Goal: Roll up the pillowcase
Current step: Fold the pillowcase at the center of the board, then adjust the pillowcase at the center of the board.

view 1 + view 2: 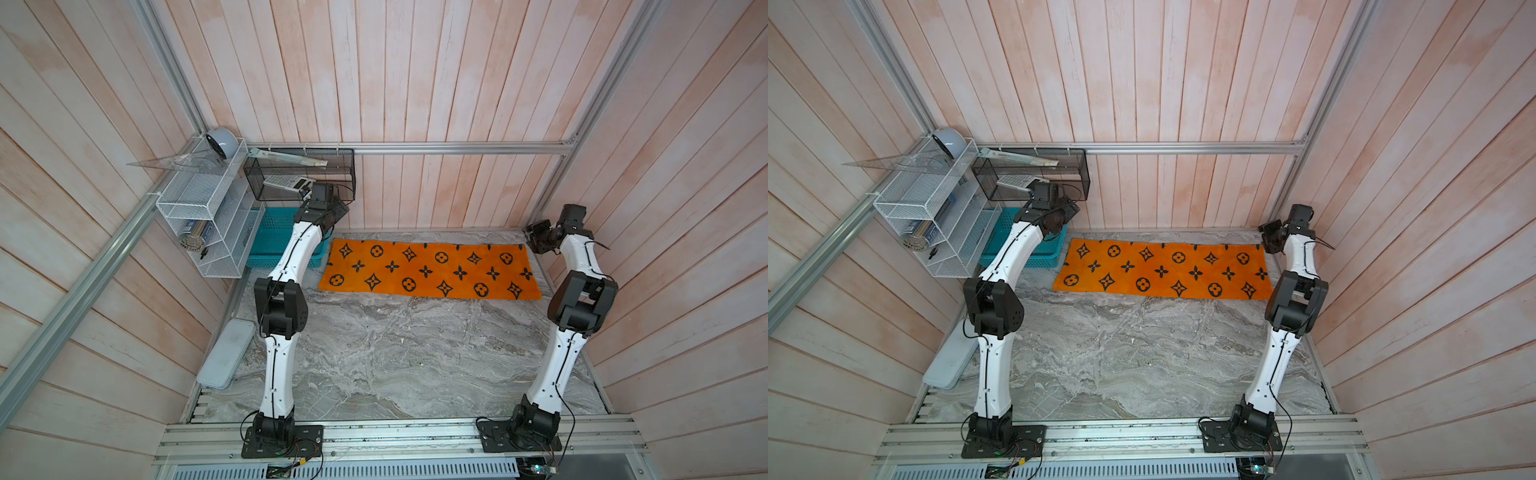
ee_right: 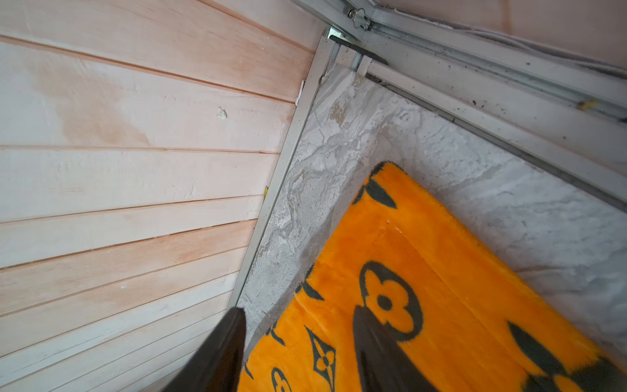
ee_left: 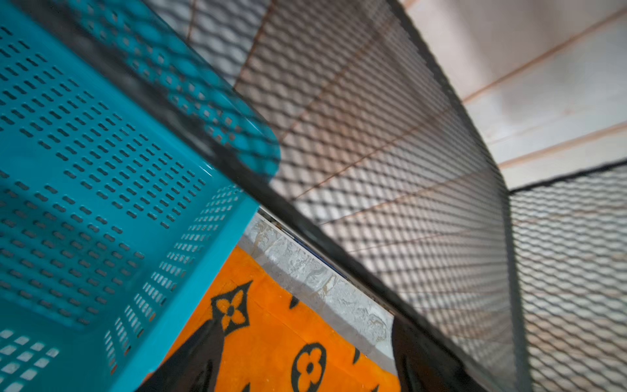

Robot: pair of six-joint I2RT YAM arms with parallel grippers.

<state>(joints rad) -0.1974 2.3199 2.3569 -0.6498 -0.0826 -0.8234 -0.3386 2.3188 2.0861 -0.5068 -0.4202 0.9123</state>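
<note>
Orange plush pillowcase (image 1: 430,270) lies flat and unrolled at the far side of the marble counter (image 1: 374,353); left pincer (image 3: 304,322) and right pincer (image 2: 298,309) hover spread at its 2 ends.

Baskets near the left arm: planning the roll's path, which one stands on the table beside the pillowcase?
The teal plastic basket, by the pillowcase's left end; the black mesh basket and white wire rack hang higher up.
</note>
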